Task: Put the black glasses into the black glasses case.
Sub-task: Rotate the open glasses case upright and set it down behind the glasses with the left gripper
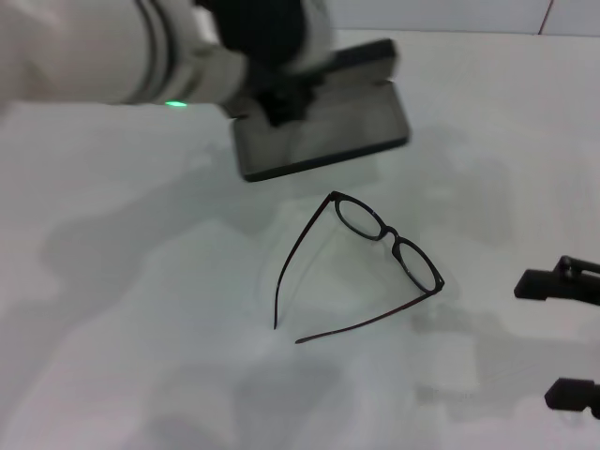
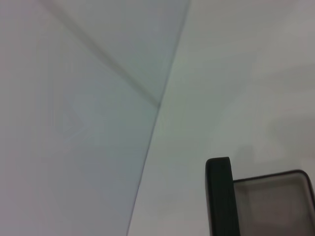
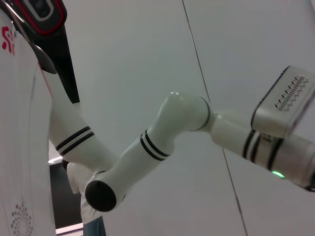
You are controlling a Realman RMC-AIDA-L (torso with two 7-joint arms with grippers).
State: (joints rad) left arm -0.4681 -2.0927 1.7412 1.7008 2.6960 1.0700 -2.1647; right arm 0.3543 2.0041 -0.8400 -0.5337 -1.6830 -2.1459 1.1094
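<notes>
No readable text, only a cut-off red mark on the robot body (image 3: 19, 123)

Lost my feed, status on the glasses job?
Left gripper at the open black glasses case. Right gripper open, parked at table's right edge. Black glasses on table, unfolded, outside case. Nothing between them.

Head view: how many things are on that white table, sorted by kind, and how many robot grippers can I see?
Black glasses: 1, lying unfolded on the white table
Black glasses case: 1, open, held up in the left gripper
Grippers: 2, the left one and the right gripper at the table's right edge
Total: 1 thing on the table, plus 2 grippers
</notes>
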